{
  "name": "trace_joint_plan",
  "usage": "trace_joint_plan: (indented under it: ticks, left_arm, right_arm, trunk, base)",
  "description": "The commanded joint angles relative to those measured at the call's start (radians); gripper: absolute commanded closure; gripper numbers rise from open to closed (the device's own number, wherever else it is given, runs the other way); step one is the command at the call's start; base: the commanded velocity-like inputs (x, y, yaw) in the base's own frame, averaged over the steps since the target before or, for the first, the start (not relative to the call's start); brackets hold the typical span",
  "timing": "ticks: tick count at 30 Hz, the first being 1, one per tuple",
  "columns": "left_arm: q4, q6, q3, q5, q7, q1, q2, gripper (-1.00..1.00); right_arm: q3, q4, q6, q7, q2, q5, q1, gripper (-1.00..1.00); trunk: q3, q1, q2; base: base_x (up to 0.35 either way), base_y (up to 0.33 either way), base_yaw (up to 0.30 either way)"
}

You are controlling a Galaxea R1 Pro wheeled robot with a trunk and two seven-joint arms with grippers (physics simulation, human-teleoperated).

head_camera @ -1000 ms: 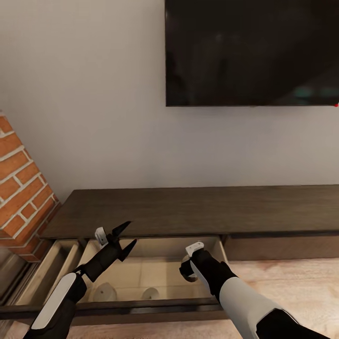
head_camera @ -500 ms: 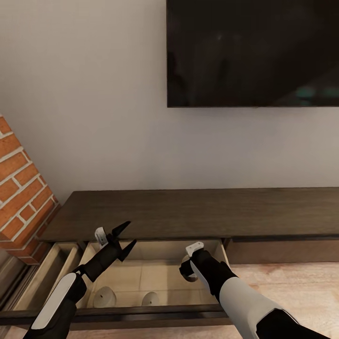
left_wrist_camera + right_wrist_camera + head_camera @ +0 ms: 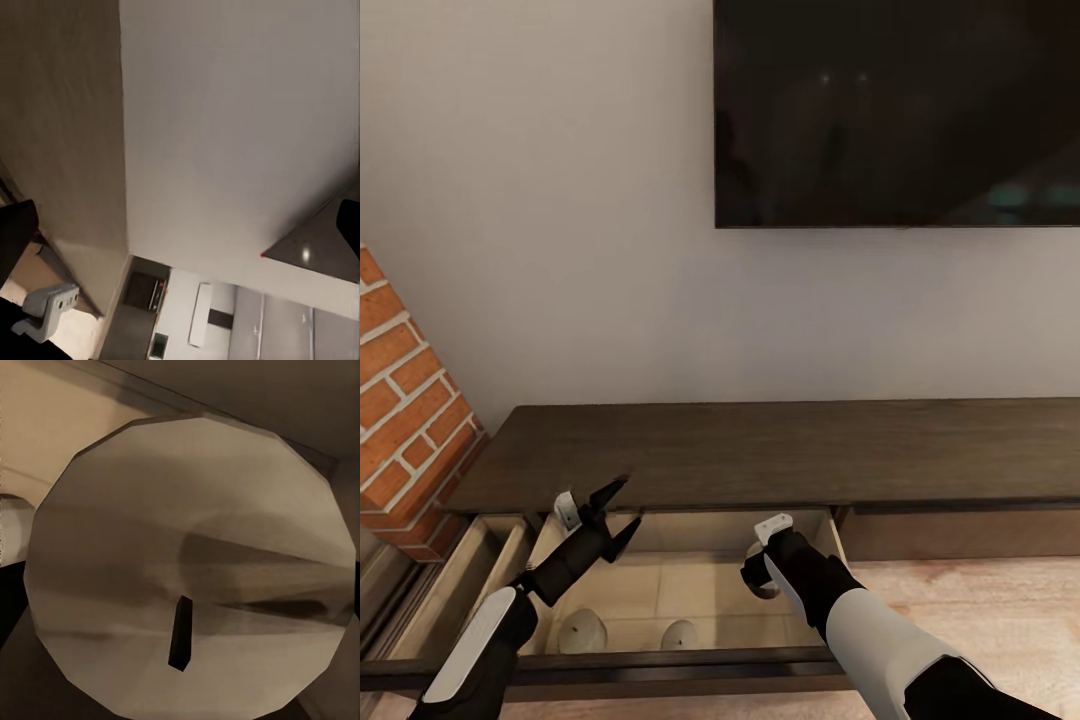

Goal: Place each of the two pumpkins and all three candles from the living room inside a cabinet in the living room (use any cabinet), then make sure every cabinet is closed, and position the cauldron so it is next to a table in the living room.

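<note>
The long dark brown cabinet (image 3: 780, 450) stands against the wall with a drawer (image 3: 700, 530) pulled out, its inside pale beige. Two pale candles (image 3: 582, 632) (image 3: 680, 634) rest on the drawer floor near its front panel. My right gripper (image 3: 760, 575) hangs over the right part of the drawer, shut on a third candle (image 3: 187, 555), whose round pale top and dark wick (image 3: 179, 634) sit close to the right wrist camera. My left gripper (image 3: 618, 510) is open and empty above the drawer's back left. Pumpkins and cauldron are out of view.
A second drawer (image 3: 470, 570) stands open at the cabinet's left end, beside the red brick chimney (image 3: 405, 400). A large black screen (image 3: 900, 110) hangs on the pale wall above. Light wood floor (image 3: 980, 590) lies to the right of the open drawer.
My left gripper has slid a little down and left, closer to the cabinet's edge, still open. The right arm and its candle have stayed put. The camera shifted slightly early on.
</note>
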State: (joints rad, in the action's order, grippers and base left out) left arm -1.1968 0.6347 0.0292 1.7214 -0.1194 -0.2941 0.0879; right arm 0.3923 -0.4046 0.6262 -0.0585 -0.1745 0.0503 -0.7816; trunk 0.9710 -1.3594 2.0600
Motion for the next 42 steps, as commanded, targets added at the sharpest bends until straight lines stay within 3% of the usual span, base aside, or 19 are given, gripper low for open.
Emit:
trace_joint_plan:
  ticks: [1, 7, 10, 12, 14, 42]
  left_arm:
    - [0.015, 0.005, 0.004, 0.003, -0.002, 0.000, 0.000, -1.00]
    - [0.036, 0.004, 0.008, 0.001, -0.003, 0.000, 0.000, -1.00]
    - [0.026, 0.008, 0.015, 0.003, -0.006, 0.000, 0.019, -1.00]
    - [0.023, 0.009, 0.034, 0.020, -0.037, 0.000, 0.054, -1.00]
    - [0.024, 0.009, 0.035, 0.028, -0.059, 0.000, 0.060, -1.00]
    - [0.032, 0.009, 0.035, 0.032, -0.071, 0.000, 0.061, -1.00]
  right_arm:
    - [0.005, 0.000, 0.004, -0.006, 0.000, 0.006, -0.001, 1.00]
    - [0.008, 0.000, 0.004, -0.004, 0.000, 0.007, -0.001, 1.00]
    - [0.008, 0.000, 0.005, -0.004, 0.000, 0.008, -0.001, 1.00]
    - [0.009, 0.000, 0.004, -0.004, 0.000, 0.008, -0.001, 1.00]
    - [0.009, 0.001, 0.004, -0.004, 0.000, 0.008, 0.000, 1.00]
    - [0.010, 0.001, 0.004, -0.001, 0.000, 0.009, 0.000, 1.00]
  trunk:
    - [0.001, 0.000, 0.000]
    - [0.001, 0.000, 0.000]
    - [0.001, 0.000, 0.000]
    - [0.001, 0.000, 0.000]
    - [0.001, 0.000, 0.000]
    - [0.001, 0.000, 0.000]
  base:
    - [0.000, 0.000, 0.000]
    - [0.000, 0.000, 0.000]
    - [0.000, 0.000, 0.000]
    - [0.000, 0.000, 0.000]
    - [0.000, 0.000, 0.000]
    - [0.000, 0.000, 0.000]
